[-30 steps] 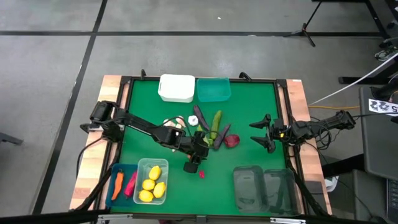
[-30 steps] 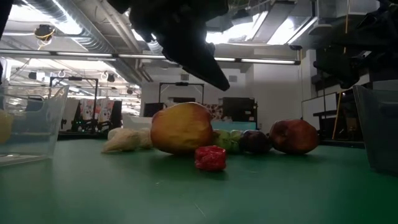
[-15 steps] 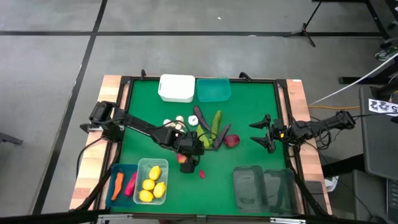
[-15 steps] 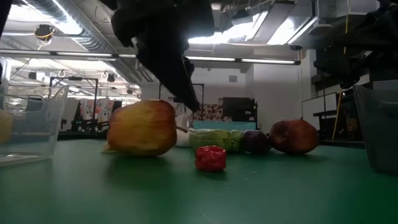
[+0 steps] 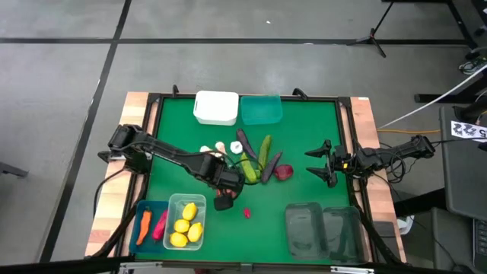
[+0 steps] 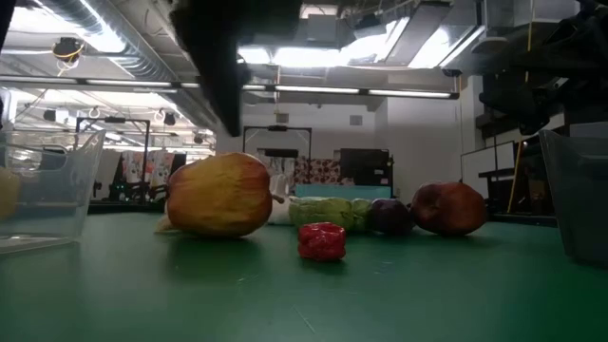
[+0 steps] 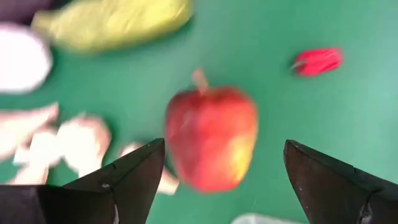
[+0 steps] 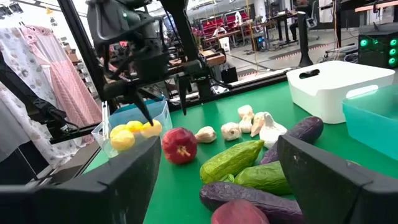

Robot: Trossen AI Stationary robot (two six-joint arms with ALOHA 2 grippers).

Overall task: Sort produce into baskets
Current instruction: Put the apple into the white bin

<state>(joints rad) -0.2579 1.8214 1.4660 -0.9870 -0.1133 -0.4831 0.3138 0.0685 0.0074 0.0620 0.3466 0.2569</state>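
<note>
Green surface [image 5: 304, 144] stood in a workshop; left gripper [image 7: 217, 171], jaws wide, hung above apple [image 7: 211, 137], holding nothing.

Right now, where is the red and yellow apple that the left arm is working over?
The apple sits free on the green mat just under the open left gripper, between the garlic pieces and the small red chilli.

green table [image 5: 312, 137]: 6 baskets [image 5: 216, 107], loose produce [image 5: 265, 152] mid-table.
</note>
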